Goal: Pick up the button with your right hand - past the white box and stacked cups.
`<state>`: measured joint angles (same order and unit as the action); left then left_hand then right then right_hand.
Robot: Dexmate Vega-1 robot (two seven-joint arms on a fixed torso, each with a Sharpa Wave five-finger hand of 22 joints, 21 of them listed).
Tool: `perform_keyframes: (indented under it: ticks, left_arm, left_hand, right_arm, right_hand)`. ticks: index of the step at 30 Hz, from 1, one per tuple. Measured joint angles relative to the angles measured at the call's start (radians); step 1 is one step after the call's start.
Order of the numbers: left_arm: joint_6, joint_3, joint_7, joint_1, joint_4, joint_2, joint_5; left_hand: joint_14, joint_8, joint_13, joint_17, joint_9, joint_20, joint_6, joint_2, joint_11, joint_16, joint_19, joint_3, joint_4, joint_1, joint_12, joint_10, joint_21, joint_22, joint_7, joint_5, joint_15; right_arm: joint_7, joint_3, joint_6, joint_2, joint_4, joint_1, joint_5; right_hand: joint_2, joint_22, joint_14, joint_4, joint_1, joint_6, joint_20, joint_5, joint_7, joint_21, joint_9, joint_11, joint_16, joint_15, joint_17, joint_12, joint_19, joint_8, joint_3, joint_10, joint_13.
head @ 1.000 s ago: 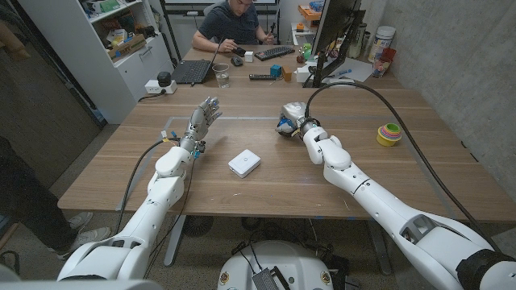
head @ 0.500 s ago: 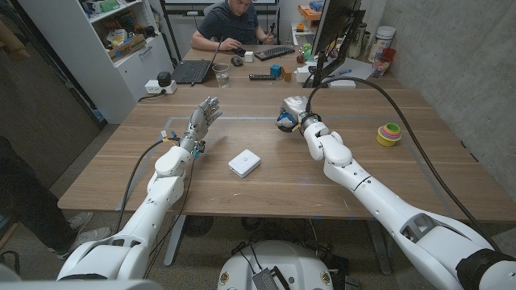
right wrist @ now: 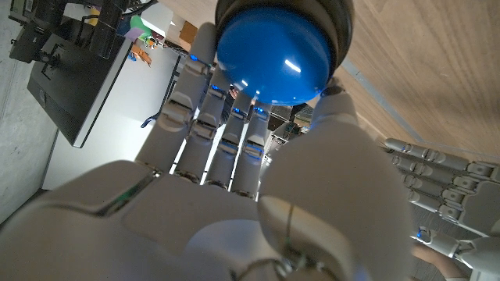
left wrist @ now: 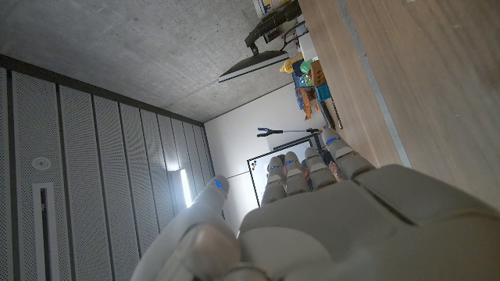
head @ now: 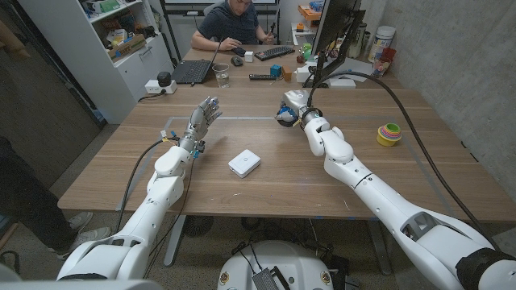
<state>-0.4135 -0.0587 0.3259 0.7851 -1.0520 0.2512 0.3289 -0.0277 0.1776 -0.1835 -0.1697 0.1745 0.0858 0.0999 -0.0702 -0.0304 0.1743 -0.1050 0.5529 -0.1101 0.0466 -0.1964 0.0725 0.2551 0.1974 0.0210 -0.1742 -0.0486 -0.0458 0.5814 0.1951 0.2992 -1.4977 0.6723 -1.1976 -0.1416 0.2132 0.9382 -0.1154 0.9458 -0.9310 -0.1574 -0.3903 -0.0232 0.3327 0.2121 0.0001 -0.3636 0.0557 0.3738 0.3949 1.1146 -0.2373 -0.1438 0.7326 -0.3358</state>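
A: Button (right wrist: 272,53) first — where is it relative to the right hand (head: 295,108)?

B: Right against it. In the right wrist view the blue dome in its dark ring sits between the thumb and the fingers (right wrist: 205,94), touching them. In the head view the hand is on the far side of the table (head: 121,173), past the white box (head: 243,163), with a bit of blue and dark at its left edge — that's the button (head: 282,116).

A: So holding it?

B: Fingers curl round it, looks like a grip. Whether it's off the wood or resting on it — can't tell; the hand covers the contact.

A: Long axis?

B: None really, it's round. Dome faces the wrist camera, so any lift is judged straight up from the table.

A: Left hand (head: 203,118)?

B: Well away, left of the box, raised with fingers apart, nothing in it. Its wrist view shows the palm of the hand (left wrist: 328,211) with fingers (left wrist: 306,165) reaching out along the table edge. The right hand is clearly nearer.

A: Stacked cups?

B: Small coloured stack (head: 389,134) off to the right, well apart from the hand. The button's underside and base stay hidden.
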Motion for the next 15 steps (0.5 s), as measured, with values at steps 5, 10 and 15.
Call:
perform_keyframes:
  ticks: [5, 10, 15]
  left_arm:
    - [0.000, 0.000, -0.001, 0.001, -0.002, 0.001, 0.000]
    - [0.000, 0.000, -0.004, 0.005, -0.006, 0.002, -0.001]
    - [0.000, -0.001, -0.007, 0.008, -0.011, 0.003, -0.005]
  left_hand:
    - [0.000, 0.000, 0.000, 0.000, 0.000, 0.000, 0.000, 0.000, 0.000, 0.000, 0.000, -0.004, -0.004, 0.000, 0.000, 0.000, 0.000, 0.000, 0.000, 0.000, 0.000]
    - [0.000, 0.000, 0.000, 0.000, 0.000, 0.000, 0.000, 0.000, 0.000, 0.000, 0.000, -0.009, 0.000, 0.000, 0.000, 0.000, 0.000, 0.000, 0.000, 0.000, 0.000]
    - [0.000, 0.000, 0.000, 0.000, 0.000, 0.000, 0.000, 0.000, 0.000, 0.000, 0.000, -0.009, 0.000, 0.000, 0.000, 0.000, -0.001, 0.000, 0.000, 0.000, 0.000]
  right_arm:
    - [-0.004, -0.011, 0.001, 0.000, -0.017, 0.001, 0.003]
    - [-0.005, -0.020, 0.001, -0.001, -0.028, 0.003, 0.005]
    - [-0.007, -0.032, 0.001, -0.002, -0.042, 0.006, 0.011]
  right_hand:
    - [0.000, 0.000, 0.000, 0.000, 0.000, 0.000, 0.000, 0.000, 0.000, 0.002, 0.000, 0.000, 0.000, 0.000, 0.003, 0.000, 0.000, 0.001, 0.000, 0.000, -0.001]
    - [0.000, 0.000, 0.002, 0.000, 0.000, 0.000, 0.000, 0.001, 0.000, 0.004, 0.000, -0.004, 0.001, -0.002, 0.005, 0.000, 0.000, 0.001, 0.000, 0.004, -0.006]
    - [0.000, 0.000, 0.009, 0.003, 0.000, 0.000, -0.008, 0.006, 0.000, 0.008, 0.005, -0.004, 0.006, 0.002, 0.009, 0.000, 0.008, 0.001, 0.003, 0.004, -0.006]
